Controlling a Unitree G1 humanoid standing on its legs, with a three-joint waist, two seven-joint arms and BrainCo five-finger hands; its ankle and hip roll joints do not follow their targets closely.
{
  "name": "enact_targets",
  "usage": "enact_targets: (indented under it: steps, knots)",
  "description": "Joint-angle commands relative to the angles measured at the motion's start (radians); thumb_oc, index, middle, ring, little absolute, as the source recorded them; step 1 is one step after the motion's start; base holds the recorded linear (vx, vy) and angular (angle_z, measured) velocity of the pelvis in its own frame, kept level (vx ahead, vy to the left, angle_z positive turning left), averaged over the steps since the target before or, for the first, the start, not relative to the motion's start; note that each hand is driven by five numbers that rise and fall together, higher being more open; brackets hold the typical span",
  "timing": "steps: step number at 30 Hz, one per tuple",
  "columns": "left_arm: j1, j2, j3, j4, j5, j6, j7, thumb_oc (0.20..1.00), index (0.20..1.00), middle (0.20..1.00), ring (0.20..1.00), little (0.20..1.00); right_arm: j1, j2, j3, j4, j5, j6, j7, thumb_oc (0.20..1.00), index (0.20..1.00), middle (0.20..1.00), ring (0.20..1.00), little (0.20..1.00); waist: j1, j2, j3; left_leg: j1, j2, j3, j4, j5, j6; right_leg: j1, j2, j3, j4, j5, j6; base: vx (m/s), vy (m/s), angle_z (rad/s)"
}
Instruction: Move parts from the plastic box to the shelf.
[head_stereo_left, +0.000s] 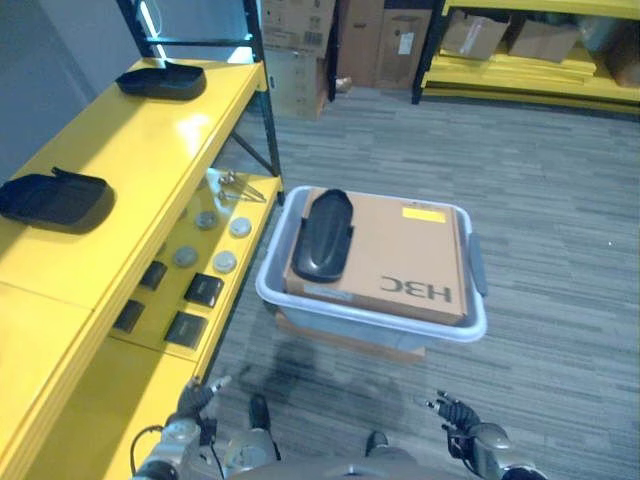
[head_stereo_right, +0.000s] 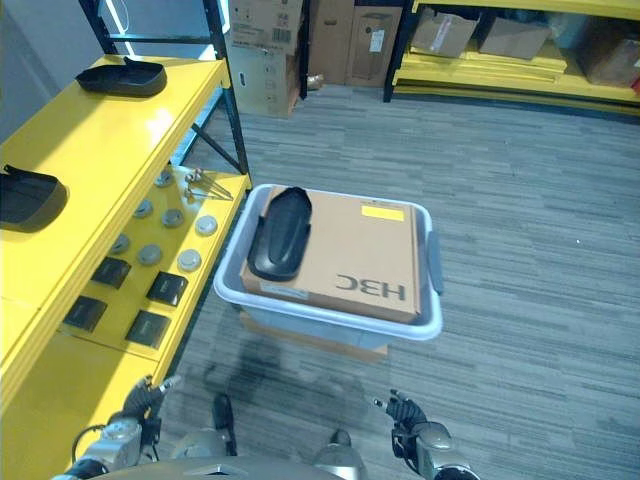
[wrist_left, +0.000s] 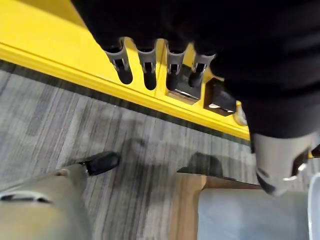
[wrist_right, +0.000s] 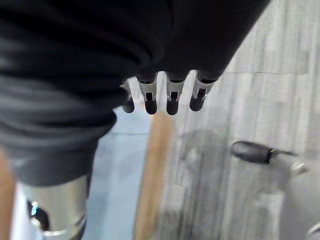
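Head view, looking down: the grey plastic box (head_stereo_left: 470, 325) stands on the striped grey floor (head_stereo_left: 560, 200) just beside the yellow shelf (head_stereo_left: 120, 140), which runs along my left side. A brown cardboard carton (head_stereo_left: 400, 255) lies inside the box and takes up most of its opening; one black moulded part (head_stereo_left: 323, 233) rests on top of the carton, at the end nearest the shelf, lengthwise and lying flat. Two more black parts already sit on the shelf's upper board: one part at the far end (head_stereo_left: 161, 80), and one nearer part (head_stereo_left: 52, 197) toward the outer edge, well apart from each other. The lower board (head_stereo_left: 240, 190) carries round grey discs (head_stereo_left: 226, 261), square black pads (head_stereo_left: 204, 290) and a small cluster of metal pieces (head_stereo_left: 238, 186). My left hand (head_stereo_left: 197, 396) hangs low beside the shelf's front edge, and in its wrist view my fingers (wrist_left: 145, 67) are straight and relaxed, holding nothing, with the yellow board past them. My right hand (head_stereo_left: 457, 413) hangs low on the other side, short of the box; in its wrist view its fingers (wrist_right: 172, 97) likewise hang straight and empty above the floor. Cardboard boxes (head_stereo_left: 400, 40) and a second yellow rack (head_stereo_left: 520, 75) stand at the far side of the room.
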Motion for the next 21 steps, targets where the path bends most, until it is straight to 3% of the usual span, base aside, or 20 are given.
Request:
enact_targets:
  steps: [1,3,4,8,14,16,21]
  knots:
    - [-0.034,0.039,-0.004,0.035,0.014,0.027,-0.008,1.0,1.0,1.0,1.0,1.0,-0.027,-0.038,0.014,-0.165,-0.02,-0.124,-0.186,1.0,1.0,1.0,1.0,1.0,0.004,0.004,0.011,-0.054,0.027,-0.058,0.097,-0.132,0.013,-0.069,-0.018,0.031,0.18,-0.126,-0.009,0.07,0.085,-0.05]
    - [-0.026,0.042,0.002,0.059,0.008,0.038,-0.008,1.0,1.0,1.0,1.0,1.0,-0.023,-0.047,0.008,-0.252,-0.013,-0.152,-0.229,1.0,1.0,1.0,1.0,1.0,-0.007,-0.002,0.022,-0.037,0.023,-0.057,0.095,-0.14,0.025,-0.097,-0.02,0.033,0.201,-0.125,-0.007,0.04,0.033,-0.05]
    - [-0.011,0.043,0.04,0.094,-0.021,0.046,-0.015,1.0,1.0,1.0,1.0,1.0,-0.022,-0.07,-0.027,-0.477,-0.064,-0.143,-0.278,1.0,1.0,1.0,1.0,1.0,-0.035,-0.019,0.04,-0.002,0.014,-0.045,0.071,-0.156,0.035,-0.16,-0.011,0.041,0.157,-0.069,0.005,0.01,-0.019,0.06]
    - [-0.017,0.04,0.065,0.115,-0.074,0.034,-0.02,1.0,1.0,1.0,1.0,1.0,-0.061,-0.166,-0.097,-0.686,-0.07,-0.089,-0.276,1.0,1.0,1.0,1.0,1.0,-0.06,-0.033,0.05,-0.003,-0.008,-0.065,0.04,-0.164,0.041,-0.178,0.027,0.097,0.049,-0.02,0.006,0.08,-0.026,-0.05]
    - [-0.021,0.028,0.044,0.095,-0.031,0.01,-0.054,1.0,1.0,1.0,1.0,1.0,-0.163,-0.228,-0.094,-0.676,-0.07,-0.057,-0.317,1.0,1.0,1.0,1.0,1.0,-0.016,-0.036,0.063,-0.039,-0.011,-0.093,0.025,-0.149,0.031,-0.164,0.035,0.082,0.015,-0.027,-0.003,0.06,-0.051,0.27]
    - [-0.057,0.029,-0.013,0.072,-0.001,-0.015,-0.082,1.0,1.0,1.0,1.0,1.0,-0.355,-0.275,-0.051,-0.579,-0.092,0.01,-0.416,1.0,1.0,1.0,1.0,1.0,0.034,-0.033,0.099,-0.088,-0.015,-0.124,0.018,-0.135,0.018,-0.17,0.031,0.049,-0.014,-0.019,-0.006,-0.08,-0.098,0.2]
    - [-0.089,0.03,-0.074,0.074,-0.005,-0.023,-0.103,1.0,1.0,1.0,1.0,1.0,-0.549,-0.329,0.006,-0.43,-0.122,0.054,-0.481,1.0,1.0,1.0,1.0,1.0,0.08,-0.019,0.135,-0.129,-0.03,-0.147,0.021,-0.129,0.015,-0.186,0.021,0.014,-0.017,-0.017,-0.008,-0.02,-0.021,0.31]
